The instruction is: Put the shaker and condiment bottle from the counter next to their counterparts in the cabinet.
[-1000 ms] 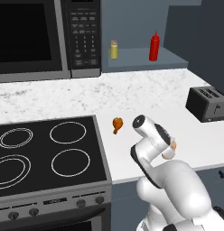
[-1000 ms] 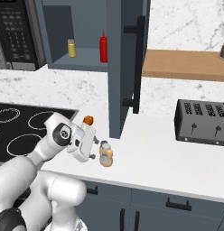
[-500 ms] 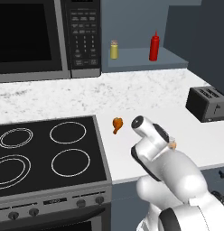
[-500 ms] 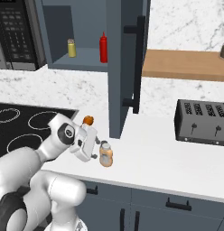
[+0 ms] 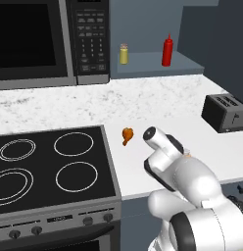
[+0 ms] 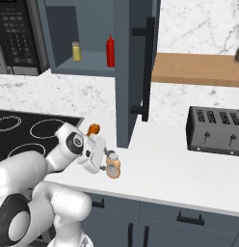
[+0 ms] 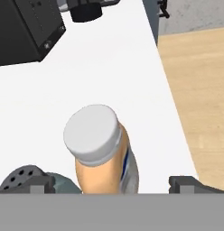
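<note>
Where the white counter (image 6: 179, 169) nears its front edge, the condiment bottle (image 7: 102, 153) stands between the spread fingertips of the gripper (image 6: 106, 163), not clamped; the shaker (image 7: 23, 178) just beside it. In the cabinet (image 6: 90, 65): yellow shaker (image 6: 76, 51), red squeeze bottle (image 6: 110, 50).

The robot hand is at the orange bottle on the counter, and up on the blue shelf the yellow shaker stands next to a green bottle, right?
Almost. The bottle beside the yellow shaker is red, not green, as the right base view shows. The gripper is indeed at the orange bottle on the counter.
</note>
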